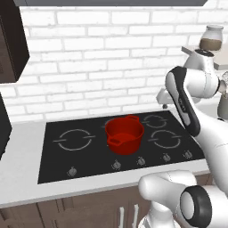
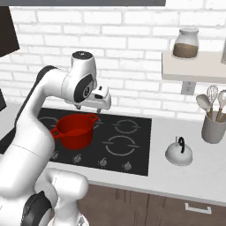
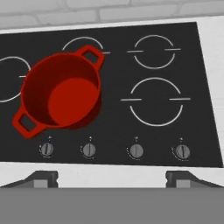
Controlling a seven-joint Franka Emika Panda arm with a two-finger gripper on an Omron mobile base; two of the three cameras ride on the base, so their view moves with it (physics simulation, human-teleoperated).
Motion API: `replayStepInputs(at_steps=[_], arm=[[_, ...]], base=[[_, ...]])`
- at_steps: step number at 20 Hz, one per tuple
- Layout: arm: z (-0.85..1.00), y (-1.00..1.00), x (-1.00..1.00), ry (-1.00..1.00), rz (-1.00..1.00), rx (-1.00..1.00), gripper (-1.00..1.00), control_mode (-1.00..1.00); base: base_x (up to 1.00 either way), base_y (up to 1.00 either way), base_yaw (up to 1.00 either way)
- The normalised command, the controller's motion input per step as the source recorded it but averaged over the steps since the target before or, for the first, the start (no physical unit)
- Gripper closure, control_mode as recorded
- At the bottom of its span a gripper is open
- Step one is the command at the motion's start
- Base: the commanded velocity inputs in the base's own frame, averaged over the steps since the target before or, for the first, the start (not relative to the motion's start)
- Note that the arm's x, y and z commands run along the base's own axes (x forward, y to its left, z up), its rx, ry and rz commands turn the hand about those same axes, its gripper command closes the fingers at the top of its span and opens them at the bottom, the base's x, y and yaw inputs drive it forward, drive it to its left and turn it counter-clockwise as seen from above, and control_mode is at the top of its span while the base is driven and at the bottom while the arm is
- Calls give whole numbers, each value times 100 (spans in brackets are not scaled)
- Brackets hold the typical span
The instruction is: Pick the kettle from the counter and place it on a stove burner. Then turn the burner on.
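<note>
The small silvery kettle (image 2: pixel 178 152) stands upright on the light counter (image 2: pixel 176 178), right of the black stove (image 2: pixel 137 150). My gripper (image 2: pixel 103 105) hangs open and empty in the air over the front of the stove, right of the red pot and far left of the kettle. In the hand view its two dark fingertips (image 3: pixel 42 179) stand wide apart, with nothing between them. A wide burner ring (image 3: pixel 156 101) with side ticks lies bare at the stove's front right, above the row of knobs (image 3: pixel 136 151). Another wide ring (image 1: pixel 73 139) marks the stove's left side.
A red two-handled pot (image 1: pixel 125 134) sits mid-stove in front of a rear ring. A grey utensil holder (image 2: pixel 214 126) stands at the back right of the counter. Above it a shelf (image 2: pixel 192 67) carries a jar (image 2: pixel 185 44). The brick wall (image 1: pixel 102 58) runs close behind.
</note>
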Motion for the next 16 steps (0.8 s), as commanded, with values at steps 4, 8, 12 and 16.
replayStepInputs(at_steps=[4,8,12,16], arm=[[-4,-51,-20,0,0,1,-100,-100],[-18,-81,-17,0,0,0,-100,-100],[-36,-87,-16,0,0,-1,-100,-100],[-45,-90,-6,0,0,-5,-100,-100]], base=[[0,0,0],[0,0,0],[0,0,0],[0,0,0]])
